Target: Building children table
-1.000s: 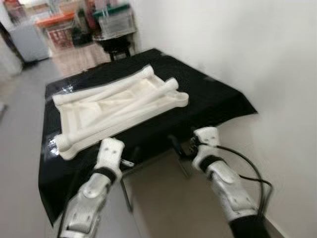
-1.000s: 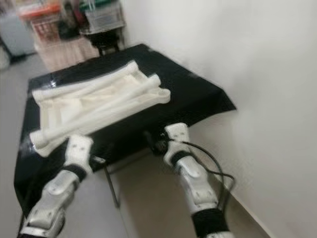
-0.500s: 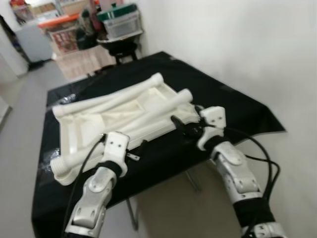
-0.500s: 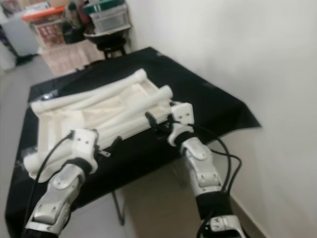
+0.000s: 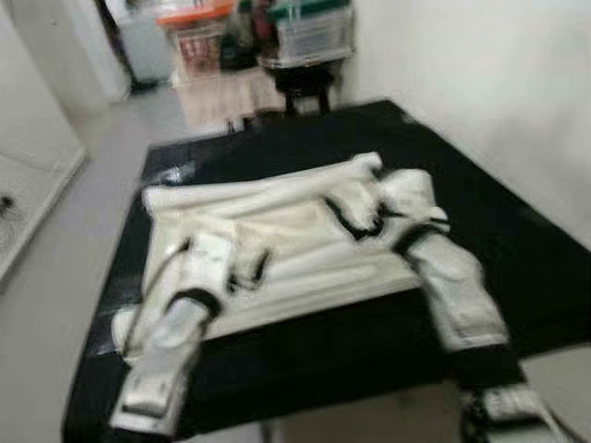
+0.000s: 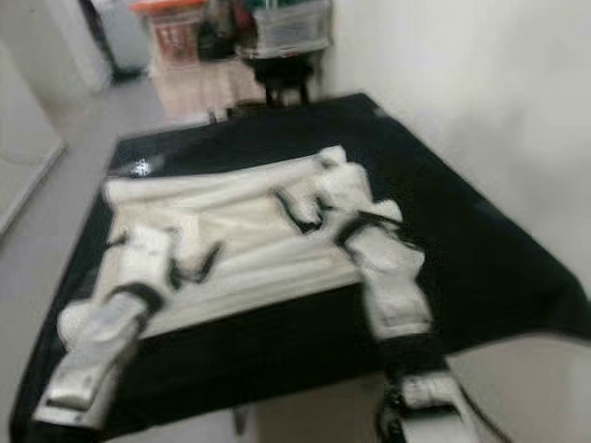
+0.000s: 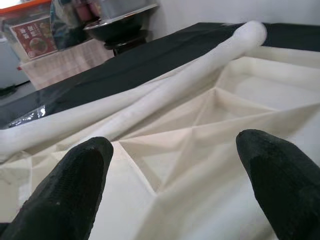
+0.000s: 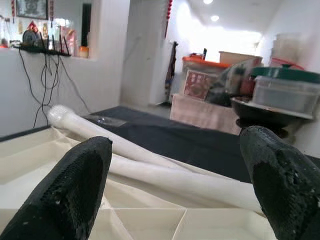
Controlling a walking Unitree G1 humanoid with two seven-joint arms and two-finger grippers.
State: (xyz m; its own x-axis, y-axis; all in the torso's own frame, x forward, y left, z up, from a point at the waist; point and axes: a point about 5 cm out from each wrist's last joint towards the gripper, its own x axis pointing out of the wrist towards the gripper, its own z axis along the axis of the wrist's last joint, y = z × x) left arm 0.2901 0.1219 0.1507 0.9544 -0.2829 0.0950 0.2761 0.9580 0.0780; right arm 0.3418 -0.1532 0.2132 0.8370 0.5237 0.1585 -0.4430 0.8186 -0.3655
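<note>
A white plastic children's table top point(image 5: 305, 277) lies upside down on a black-covered table point(image 5: 517, 249). Long white legs point(image 5: 259, 194) lie loose across it. The head views are blurred. My left gripper point(image 5: 247, 269) hovers over the near left part of the top, open, nothing between its fingers. In the left wrist view the open left gripper point(image 7: 172, 145) looks along the ribbed underside point(image 7: 210, 115) and one leg point(image 7: 165, 95). My right gripper point(image 5: 355, 221) is over the top's right middle, open. The right wrist view shows the right gripper point(image 8: 175, 145) facing two legs point(image 8: 165, 170).
A dark round stool point(image 5: 295, 78) and stacked storage boxes point(image 5: 309, 28) stand beyond the table's far end. A white wall point(image 5: 499, 83) runs along the right. Grey floor point(image 5: 55, 277) lies to the left. The table's near edge point(image 5: 305, 406) is just below my arms.
The camera has come closer and turned. Both grippers have moved from the table's near edge forward over the white top, the right one furthest in.
</note>
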